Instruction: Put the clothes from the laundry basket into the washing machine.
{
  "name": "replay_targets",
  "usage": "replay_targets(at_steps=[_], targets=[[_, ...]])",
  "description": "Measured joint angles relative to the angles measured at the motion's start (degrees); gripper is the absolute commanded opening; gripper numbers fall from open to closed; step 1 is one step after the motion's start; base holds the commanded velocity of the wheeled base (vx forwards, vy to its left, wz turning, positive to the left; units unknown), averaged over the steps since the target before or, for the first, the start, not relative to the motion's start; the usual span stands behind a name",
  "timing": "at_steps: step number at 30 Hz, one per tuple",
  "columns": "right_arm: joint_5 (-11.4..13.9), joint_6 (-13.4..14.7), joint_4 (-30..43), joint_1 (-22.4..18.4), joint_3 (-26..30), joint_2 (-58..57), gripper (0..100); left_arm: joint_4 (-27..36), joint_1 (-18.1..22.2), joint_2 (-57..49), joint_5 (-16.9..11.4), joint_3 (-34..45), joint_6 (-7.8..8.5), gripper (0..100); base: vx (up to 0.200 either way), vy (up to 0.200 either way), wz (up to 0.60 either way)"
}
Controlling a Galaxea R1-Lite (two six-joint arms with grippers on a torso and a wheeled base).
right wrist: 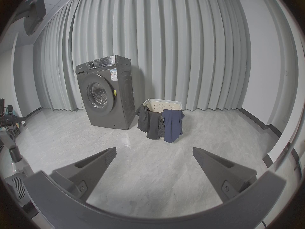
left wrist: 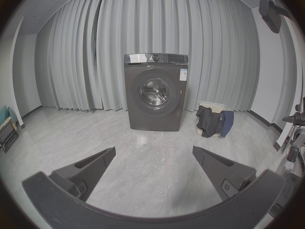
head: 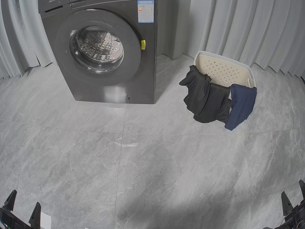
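Status: zero progress, nothing loaded yet

- washing machine (head: 98,48) stands on the floor (head: 143,163) in front of the curtain (head: 241,19), on the robot's left side of the scene. Round door looks shut. Drum shows through the glass, and I see no fabric in it
- laundry basket (head: 224,68) sits on the floor to the right of the machine, near it but not touching. Its perforated far inner wall is bare
- both clothes hang over the basket's near rim. The black garment (head: 206,96) is on the left part, spilling outward and down toward the floor. The navy garment (head: 242,107) is on the right part, touching the black one (the black bundle could be more than one piece, can't tell from here)
- left hand (head: 25,199) and right hand (head: 292,188) are low at the near edge of the head view, well apart from both basket and machine. Both are spread wide and carry nothing, and each wrist view looks out between its fingers across bare floor to the machine and basket

Left to do, my read: everything. Close in on the basket, get the door open, pick up each garment, feed it into the drum, then check the basket bottom for leftovers. The door probably has to come first, since a hand holding cloth can't work it
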Motion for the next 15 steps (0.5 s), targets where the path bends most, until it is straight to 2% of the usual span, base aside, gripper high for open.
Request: replay_targets(at_steps=[15], targets=[[-0.1,0.3,0.0,0.0,0.0,0.0,100,0.0,-0.1,0.0,0.2,0.0,-0.52,100,0.0,0.0,0.0]])
